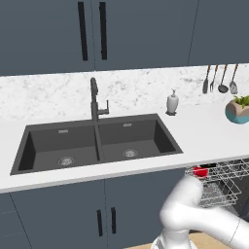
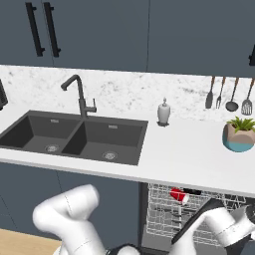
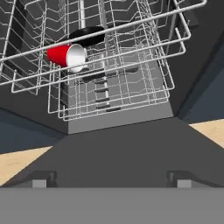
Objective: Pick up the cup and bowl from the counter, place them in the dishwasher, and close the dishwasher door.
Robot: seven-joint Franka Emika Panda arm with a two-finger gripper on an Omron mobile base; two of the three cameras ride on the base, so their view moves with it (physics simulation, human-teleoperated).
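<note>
The red cup (image 3: 66, 56) lies on its side in the upper wire rack (image 3: 179, 48) of the open dishwasher (image 2: 164, 211), its white inside facing me. Just behind it sits the black bowl (image 3: 87, 35), partly hidden by the wires. The same cup (image 2: 179, 195) (image 1: 200, 171) shows under the edge of the white counter (image 2: 189, 154). The dishwasher door (image 3: 127, 144) is folded down, a dark flat panel under my hand. My gripper (image 3: 111, 180) hovers low over that panel, in front of the racks, open with nothing between its fingertips (image 3: 43, 179).
A dark double sink (image 1: 97, 143) with a faucet (image 1: 95, 99) sits in the counter. A white soap dispenser (image 1: 172, 103), a teal plant pot (image 1: 239, 111) and hanging utensils (image 1: 221, 80) stand to the right. Wooden floor (image 3: 22, 162) flanks the door.
</note>
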